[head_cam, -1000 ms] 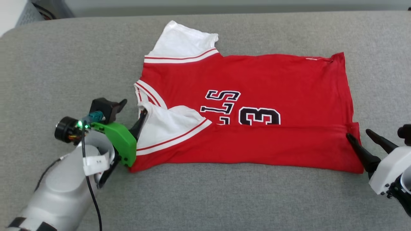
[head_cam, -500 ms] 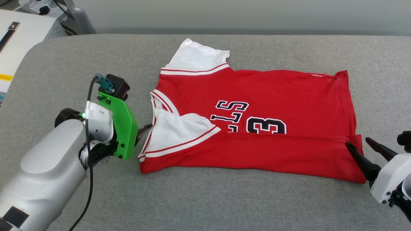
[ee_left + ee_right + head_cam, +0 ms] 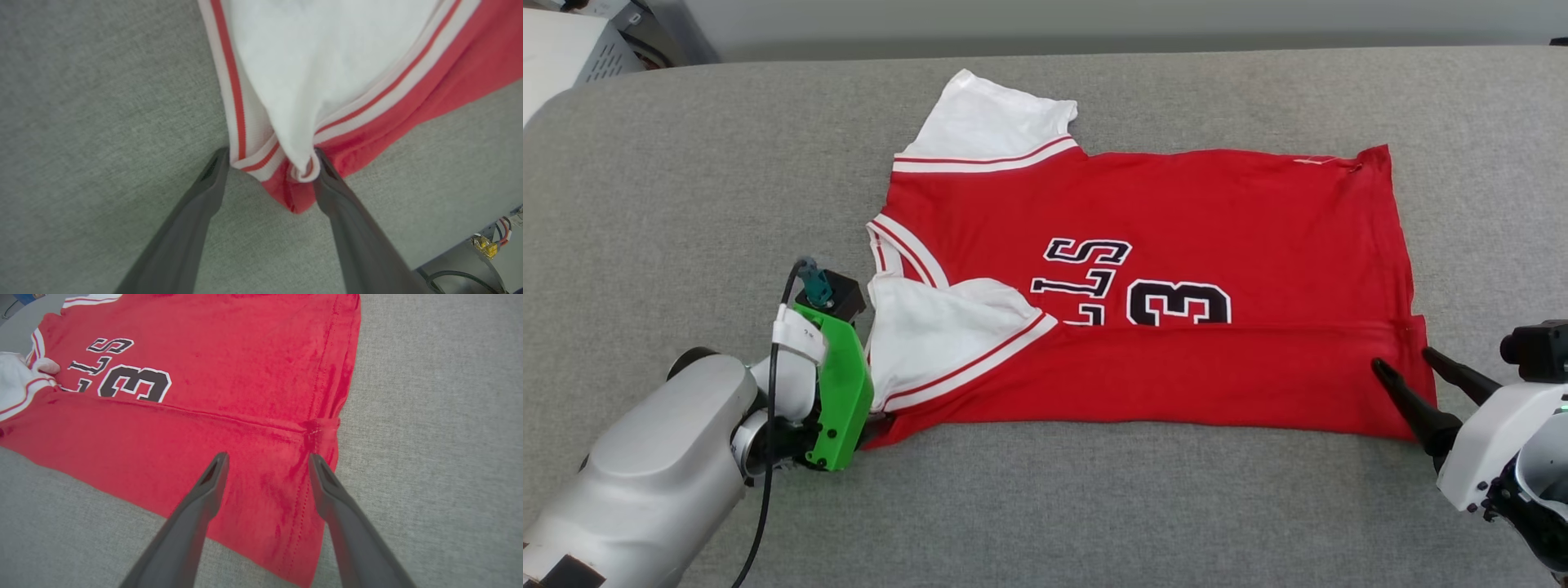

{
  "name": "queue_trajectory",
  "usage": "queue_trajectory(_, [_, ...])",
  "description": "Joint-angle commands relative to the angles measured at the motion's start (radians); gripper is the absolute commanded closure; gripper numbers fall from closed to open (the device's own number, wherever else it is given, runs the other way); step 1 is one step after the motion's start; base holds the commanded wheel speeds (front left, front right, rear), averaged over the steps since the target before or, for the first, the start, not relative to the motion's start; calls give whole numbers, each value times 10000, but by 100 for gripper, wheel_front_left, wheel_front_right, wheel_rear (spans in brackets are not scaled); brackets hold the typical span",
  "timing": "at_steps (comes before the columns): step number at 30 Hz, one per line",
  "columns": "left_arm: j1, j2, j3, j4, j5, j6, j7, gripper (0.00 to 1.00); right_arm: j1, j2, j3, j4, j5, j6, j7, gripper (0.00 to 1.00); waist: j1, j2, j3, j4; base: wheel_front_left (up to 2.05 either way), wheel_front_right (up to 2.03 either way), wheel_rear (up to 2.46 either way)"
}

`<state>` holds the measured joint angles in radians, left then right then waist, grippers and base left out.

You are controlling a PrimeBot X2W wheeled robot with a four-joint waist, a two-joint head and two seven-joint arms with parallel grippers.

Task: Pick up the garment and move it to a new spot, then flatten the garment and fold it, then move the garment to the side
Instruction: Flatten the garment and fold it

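1. Head view: the red jersey T-shirt with white short sleeves and black number print (image 3: pixel 1176 220) lies in the middle of the grey fabric-covered worktop (image 3: pixel 686 163). Its near long edge is folded up over the print. Its long axis runs across me, collar to my left and hem to my right, with the far sleeve poking away. The right pincer (image 3: pixel 1402 359) stands spread over the near hem corner.
2. Left wrist view: the left pincer (image 3: pixel 270 157) is spread. Its fingers straddle the bunched corner where striped trim, white sleeve and red fold meet, pinching nothing. I judge that a sound spot to grip, since closing there would take several layers at once.
3. Right wrist view: the fingers stand apart above the stitched hem, holding nothing. The cloth looks thin, light and limp. I expect it to sag and the fold to slip unless both corners lift together.
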<state>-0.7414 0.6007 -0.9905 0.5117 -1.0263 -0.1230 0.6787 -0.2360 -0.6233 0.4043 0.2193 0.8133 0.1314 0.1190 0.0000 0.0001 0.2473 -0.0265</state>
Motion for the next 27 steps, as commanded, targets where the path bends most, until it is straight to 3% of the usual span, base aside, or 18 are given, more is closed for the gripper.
queue_trajectory(1, [517,-193,-288,263,80,37,86,0,-185,48,44,4,-78,-7,-1,0,0,-1,121,-123,0,0,0])
queue_trajectory(3, [627,-253,-432,376,145,21,54,0,-257,36,52,15,-79,-7,-37,0,0,-1,137,-156,0,0,0])
queue_trajectory(5, [674,-268,-544,423,196,-2,-15,100,-351,-48,22,-25,-140,-7,-101,0,0,-1,111,-163,0,0,0])
queue_trajectory(12, [516,-66,-369,125,300,-41,-943,100,-727,-681,-326,-520,-424,-7,227,0,0,-1,-189,-102,0,0,0])
queue_trajectory(16, [464,114,-226,-300,328,-49,-1396,100,-833,-1319,-400,-926,-172,-7,1441,0,0,-1,-344,-31,0,0,0])
queue_trajectory(21, [544,323,-134,-993,394,38,-1711,100,-782,-1958,-412,-1150,474,-7,3707,0,0,-1,-412,55,0,0,0])
queue_trajectory(27, [570,492,-140,-1606,506,251,-1732,100,-777,-1762,-394,-875,682,-7,5182,0,0,-1,-225,211,0,0,0])
